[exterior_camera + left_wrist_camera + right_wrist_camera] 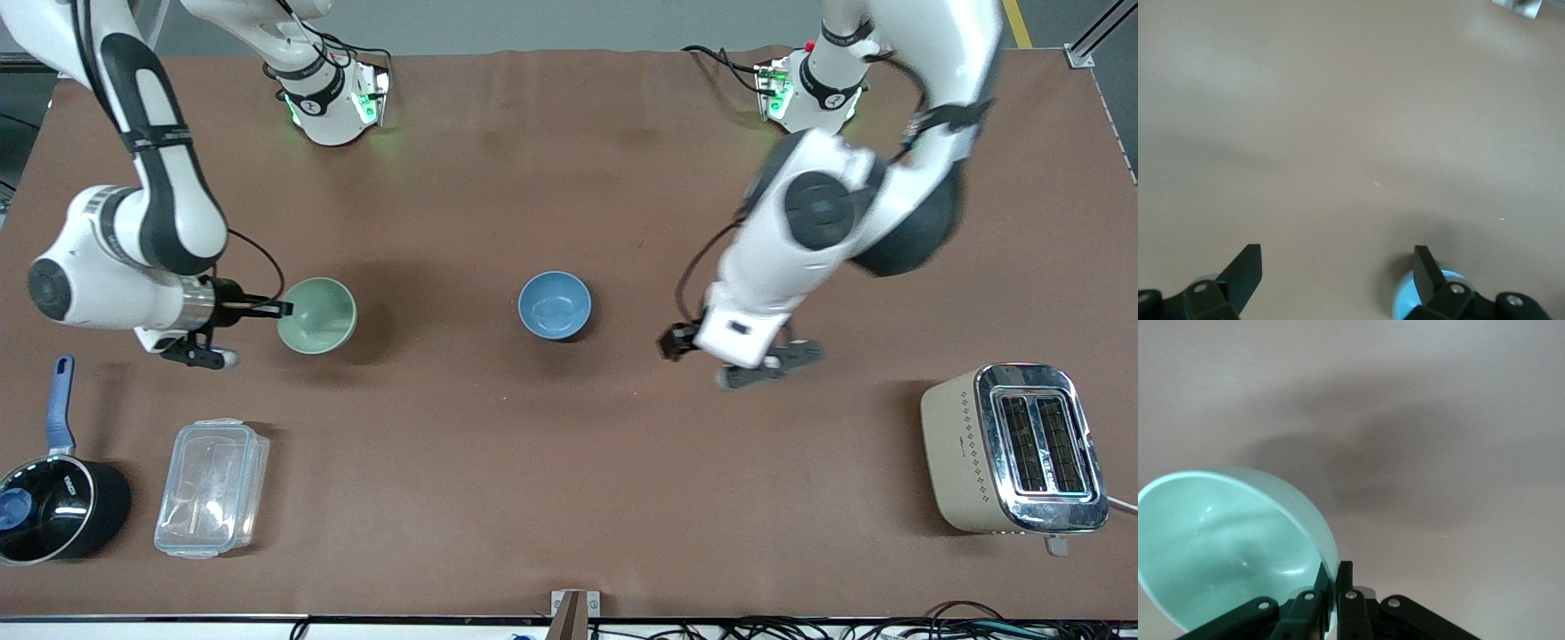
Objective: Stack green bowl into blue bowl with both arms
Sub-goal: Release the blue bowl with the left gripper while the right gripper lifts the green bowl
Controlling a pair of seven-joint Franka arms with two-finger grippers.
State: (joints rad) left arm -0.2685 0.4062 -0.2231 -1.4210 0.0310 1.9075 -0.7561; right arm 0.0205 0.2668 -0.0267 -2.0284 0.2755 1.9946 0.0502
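The right tool (277, 308) is clamped on the rim of the green bowl (317, 316), one finger inside the wall and one outside, as the right wrist view shows (1331, 593). In that view the bowl (1231, 547) looks tilted and appears lifted off the brown worktop (569, 480), toward the right arm's end. The blue bowl (555, 305) sits upright and empty mid-worktop, well apart from the green one. The left tool (677, 341) hangs spread wide and empty beside the blue bowl, whose rim shows at the edge of its wrist view (1405, 303). The grasp looks done; carrying the green bowl across and nesting it remain.
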